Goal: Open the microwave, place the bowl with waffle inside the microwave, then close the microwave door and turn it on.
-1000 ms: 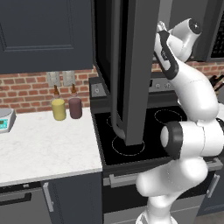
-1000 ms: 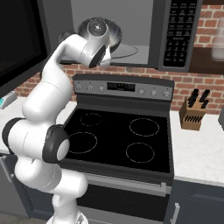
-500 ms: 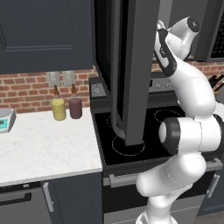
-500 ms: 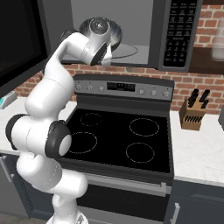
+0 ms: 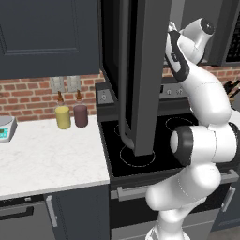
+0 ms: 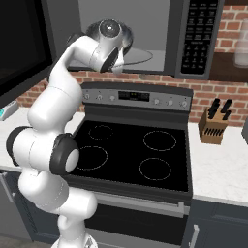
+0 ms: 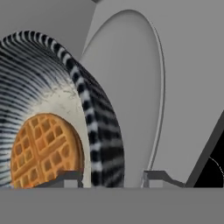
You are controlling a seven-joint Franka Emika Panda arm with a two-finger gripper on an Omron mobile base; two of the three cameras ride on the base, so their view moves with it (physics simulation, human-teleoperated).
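The microwave [image 6: 196, 36] stands open, and its door [image 5: 143, 75] is swung out toward me, seen edge-on in the left base view. My arm reaches past the door into the light grey cavity. The bowl [image 7: 94, 127], with its striped speckled rim, rests on the round glass plate [image 7: 140, 83] inside. The golden waffle [image 7: 46, 148] lies in the bowl. My gripper [image 7: 111, 177] straddles the bowl's near rim, open, with a gap showing between the rim and one fingertip [image 7: 155, 177].
Below the microwave is the black stove [image 6: 131, 150] with its knob panel. A knife block [image 6: 215, 126] stands on the right counter. A yellow jar [image 5: 62, 117], a maroon jar [image 5: 80, 115] and a scale [image 5: 4, 129] sit on the left counter.
My hand has shifted only slightly inside the microwave cavity. The door, stove and counter things stand as before.
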